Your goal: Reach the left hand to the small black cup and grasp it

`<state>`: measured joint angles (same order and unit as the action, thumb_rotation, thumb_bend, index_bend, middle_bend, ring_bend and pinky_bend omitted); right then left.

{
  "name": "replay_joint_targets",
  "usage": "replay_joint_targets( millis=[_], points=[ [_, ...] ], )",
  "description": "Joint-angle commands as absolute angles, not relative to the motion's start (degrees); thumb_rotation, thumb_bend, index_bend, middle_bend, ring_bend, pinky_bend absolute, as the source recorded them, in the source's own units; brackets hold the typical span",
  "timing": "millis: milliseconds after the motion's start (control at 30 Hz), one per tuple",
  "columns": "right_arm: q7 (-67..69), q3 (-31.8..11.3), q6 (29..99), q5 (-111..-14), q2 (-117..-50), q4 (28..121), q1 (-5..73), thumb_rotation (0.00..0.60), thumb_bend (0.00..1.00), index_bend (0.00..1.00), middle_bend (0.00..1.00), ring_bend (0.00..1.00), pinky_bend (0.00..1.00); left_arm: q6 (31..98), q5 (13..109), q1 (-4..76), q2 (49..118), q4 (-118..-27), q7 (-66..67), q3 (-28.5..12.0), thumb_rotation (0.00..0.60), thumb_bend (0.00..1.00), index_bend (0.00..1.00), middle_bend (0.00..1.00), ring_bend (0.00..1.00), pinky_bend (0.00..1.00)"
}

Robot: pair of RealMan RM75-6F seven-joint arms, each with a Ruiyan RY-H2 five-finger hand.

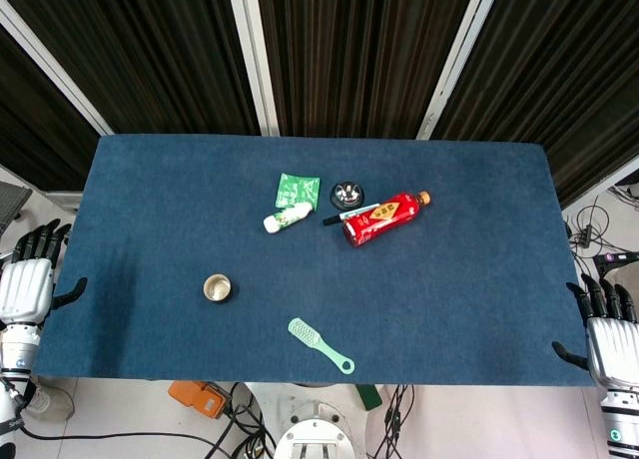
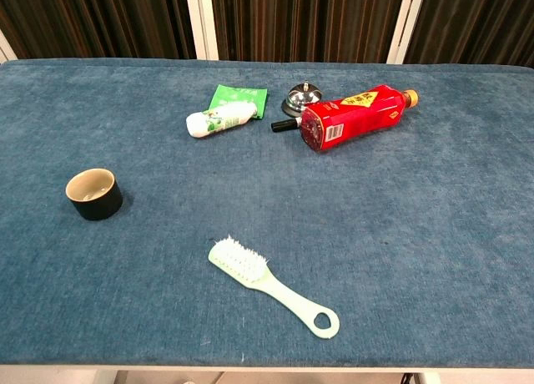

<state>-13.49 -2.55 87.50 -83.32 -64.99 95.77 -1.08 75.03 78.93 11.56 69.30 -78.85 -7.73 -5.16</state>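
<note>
The small black cup with a tan inside stands upright on the blue table, left of centre near the front; the chest view shows the cup at the left. My left hand hangs off the table's left edge, well left of the cup, fingers apart and holding nothing. My right hand hangs off the right front corner, likewise spread and holding nothing. Neither hand appears in the chest view.
A green brush lies near the front edge right of the cup. Farther back lie a white tube, a green packet, a metal bell and a red bottle on its side.
</note>
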Motion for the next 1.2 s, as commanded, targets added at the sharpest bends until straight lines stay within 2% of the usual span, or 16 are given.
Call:
replay_joint_targets(
  millis=[33,367,867,1200],
  points=[
    [-13.5,-2.6,87.5,-83.2,-65.1,95.9,-1.1,0.600,0.20,0.23,0.14,0.11,0.11,75.0,78.9,11.6,69.2,-78.7,-8.2,-5.2,0.600,0.25,0.10,0.04,0.00,0.08],
    [-13.5,-2.8,87.3,-82.6,-65.1,96.1,-1.1,0.600,0.20,0.23,0.14,0.11,0.11,74.6,79.4,11.6,68.7,-78.7,-11.4,-5.2,0.600,0.25,0.10,0.04,0.00,0.08],
    [-12.5,-2.6,85.3,-81.0,-64.1,97.5,-0.8,0.600,0.20,0.25,0.14,0.11,0.11,69.8,87.7,15.3,69.5,-79.7,-29.8,-1.6,0.600,0.20,0.10,0.04,0.00,0.08],
    [-12.3,-2.5,85.3,-81.2,-64.0,97.4,-0.8,0.600,0.20,0.24,0.14,0.11,0.11,67.6,89.1,17.6,73.5,-80.6,-30.1,-0.4,0.600,0.20,0.10,0.04,0.00,0.08]
  ],
)
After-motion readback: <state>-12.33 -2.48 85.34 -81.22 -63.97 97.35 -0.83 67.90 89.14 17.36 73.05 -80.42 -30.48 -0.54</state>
